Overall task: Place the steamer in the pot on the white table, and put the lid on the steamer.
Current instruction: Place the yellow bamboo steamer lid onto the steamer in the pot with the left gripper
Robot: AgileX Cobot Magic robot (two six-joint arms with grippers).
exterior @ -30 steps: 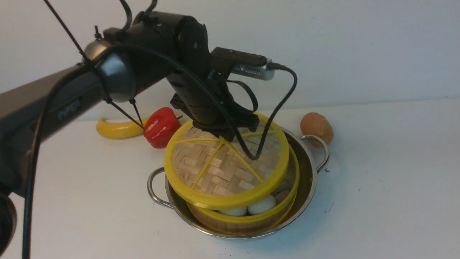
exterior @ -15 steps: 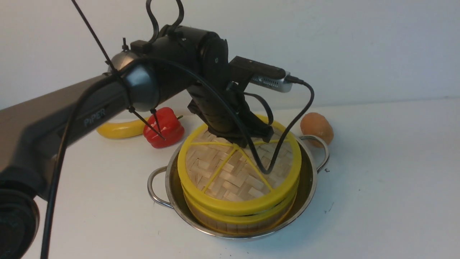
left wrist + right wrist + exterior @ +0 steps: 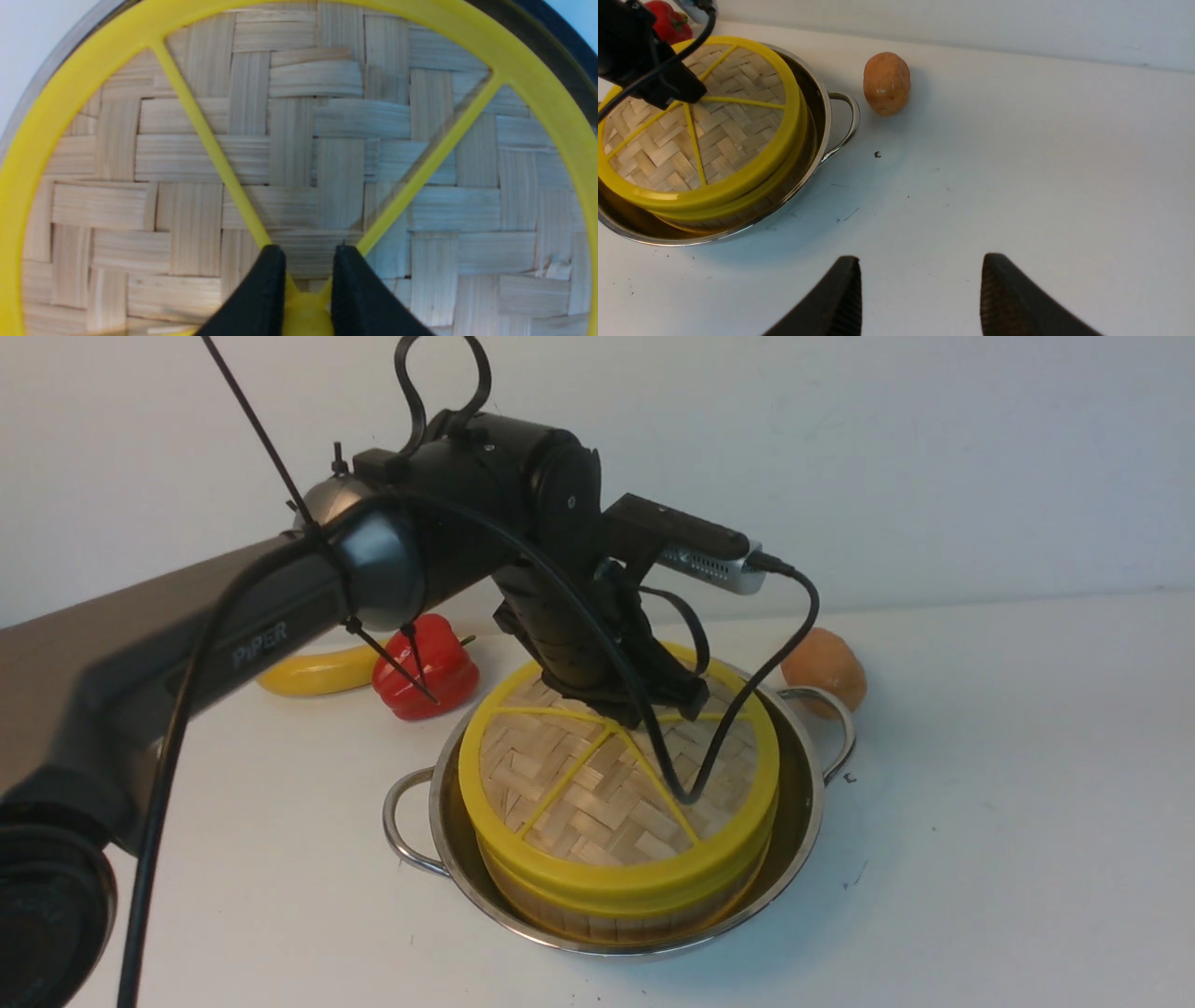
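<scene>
Currently: left gripper, fingers drawn close, clamped on the yellow hub of the lid. Lid sits flat on the steamer; steamer stands inside the pot, mid white table. Right gripper, jaws wide apart, holds nothing, right of pot. Far left: red pepper, banana.

Wall: plain, pale grey-white, spanning 10 to 2 o'clock. White table: flat top, few dark specks, meets wall at 12 o'clock. Light: soft, even.
</scene>
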